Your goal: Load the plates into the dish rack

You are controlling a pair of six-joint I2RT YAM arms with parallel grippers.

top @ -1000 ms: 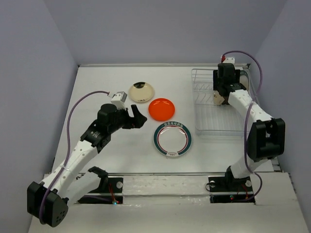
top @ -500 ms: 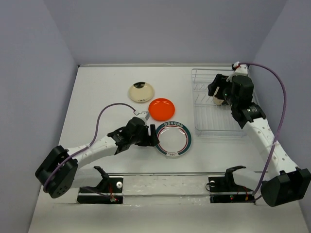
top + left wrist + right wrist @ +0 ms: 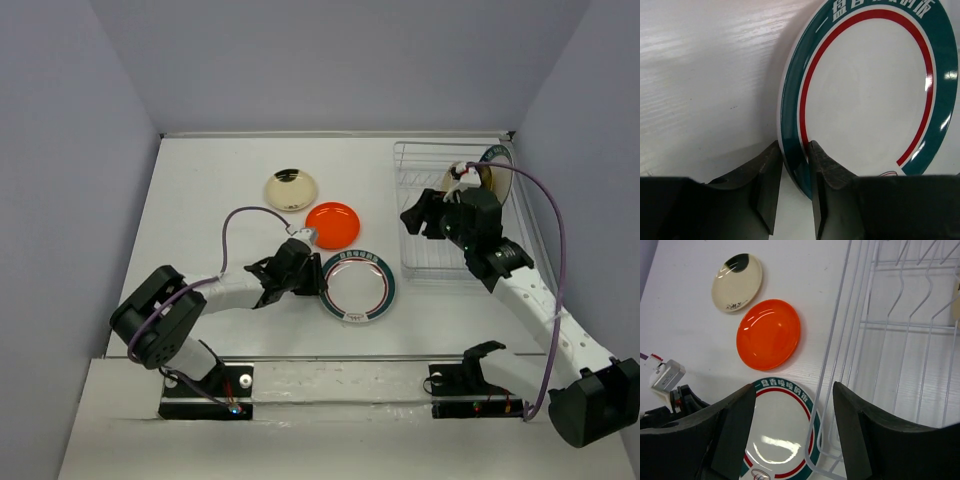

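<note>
A white plate with a teal rim [image 3: 357, 287] lies flat near the table's middle. My left gripper [image 3: 308, 277] is closing on its left rim; in the left wrist view the rim [image 3: 792, 150] sits between the two fingers [image 3: 771, 185]. An orange-red plate [image 3: 333, 223] and a cream plate [image 3: 291, 189] lie further back. The white wire dish rack [image 3: 430, 262] stands at the right, with plates [image 3: 487, 170] upright at its far end. My right gripper [image 3: 415, 220] hangs open over the rack's left edge, holding nothing [image 3: 795, 425].
The right wrist view looks down on the orange-red plate [image 3: 769, 333], the cream plate [image 3: 737, 282], the teal-rimmed plate [image 3: 777, 440] and the rack's tines [image 3: 900, 325]. Purple cables loop off both arms. Walls close the table on three sides.
My left gripper has come down to and is closing on the teal-rimmed plate's left rim. My right arm has drawn back from the rack's far end to its left edge.
</note>
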